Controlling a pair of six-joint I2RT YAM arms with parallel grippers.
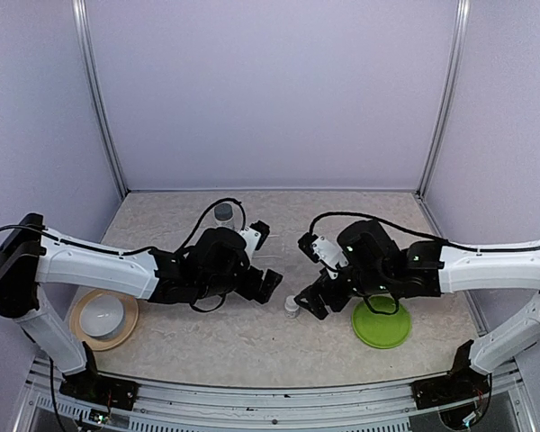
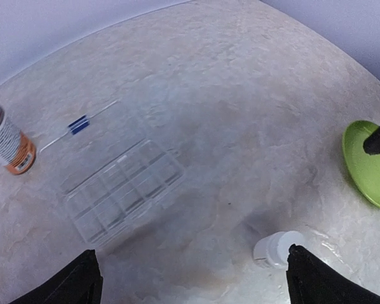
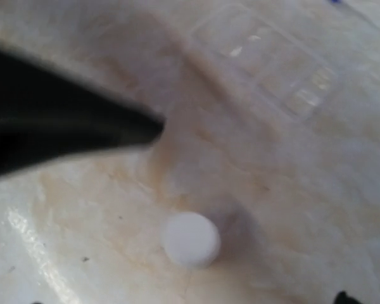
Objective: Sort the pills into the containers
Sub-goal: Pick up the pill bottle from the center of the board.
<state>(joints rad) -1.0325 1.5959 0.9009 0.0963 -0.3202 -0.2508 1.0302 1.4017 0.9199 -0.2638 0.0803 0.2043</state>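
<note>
Table [image 1: 252, 342]: pale, marbled.

Clear compartment box [image 2: 120, 190] lies flat near centre. It is thin plastic and probably brittle.

Bottle [image 2: 6, 142] stands upright at the far side, well apart from both my grippers. It looks rigid, with a smooth label. Best hold: across the body, below the gray cap.

Vial [image 3: 191, 239] stands upright near the green plate [image 1: 381, 324], white cap up. I judge it light, slick and easily tipped. Grip low on its sides.

Left gripper [image 2: 193, 278]: jaws wide, empty.

Right gripper [image 3: 252, 211]: view blurred, but my jaws appear spread either side of the vial, not touching it.
</note>
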